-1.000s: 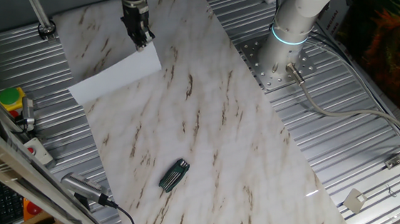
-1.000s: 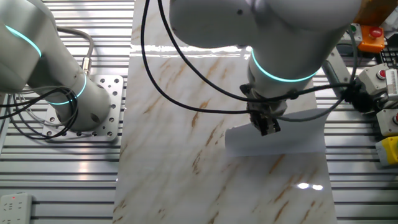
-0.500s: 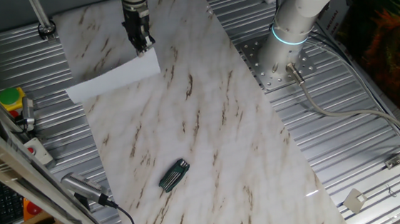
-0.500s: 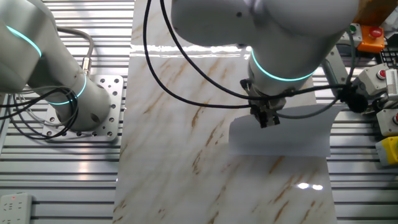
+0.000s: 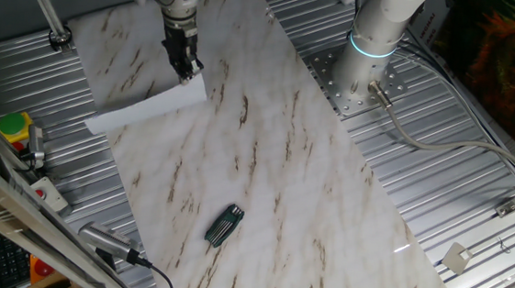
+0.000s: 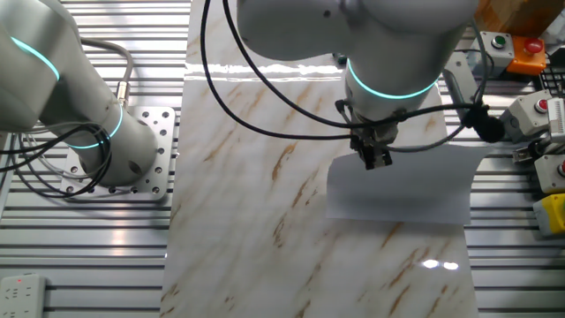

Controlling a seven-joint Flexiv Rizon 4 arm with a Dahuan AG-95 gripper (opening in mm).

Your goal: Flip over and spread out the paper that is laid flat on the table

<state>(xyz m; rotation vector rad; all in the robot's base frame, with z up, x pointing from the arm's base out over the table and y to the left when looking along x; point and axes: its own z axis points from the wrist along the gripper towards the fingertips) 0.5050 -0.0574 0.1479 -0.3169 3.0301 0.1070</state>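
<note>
While reaching down from above toward the far-left part of the tabletop [image 5: 273,182], bends over the marbled board with the wrist pointing nearly straight down — base bolted to a perforated plate [image 5: 354,83] on the ribbed metal surface [image 5: 457,187] at the right. Seen from the other fixed view as a bulky white arm with a glowing teal ring just above the wrist, black cables looping around it.

Gripper [image 5: 188,68] narrow, fingers drawn close together on one edge of the paper [image 5: 145,109]. Pinched at that edge, lifted off the board there; opposite edge low, at or touching the tabletop near its left border. From the other fixed view, gripper [image 6: 377,160] at the top edge of the paper [image 6: 397,190], sheet hanging and curving down from the fingertips to a lower edge resting on the marble. Cannot tell the exact gap between the fingers — hidden by the sheet and by the gripper body.

Paper white and unmarked, standing as a slanted, slightly bowed sheet rather than flat, at the far-left end of the tabletop in one fixed view, toward the right edge in the other.

Well apart, nearer on the board, a small black ribbed object [image 5: 224,225] lying alone. Beyond the left edge, on the metal surface, a yellow box with a green and a red button [image 5: 13,130].
</note>
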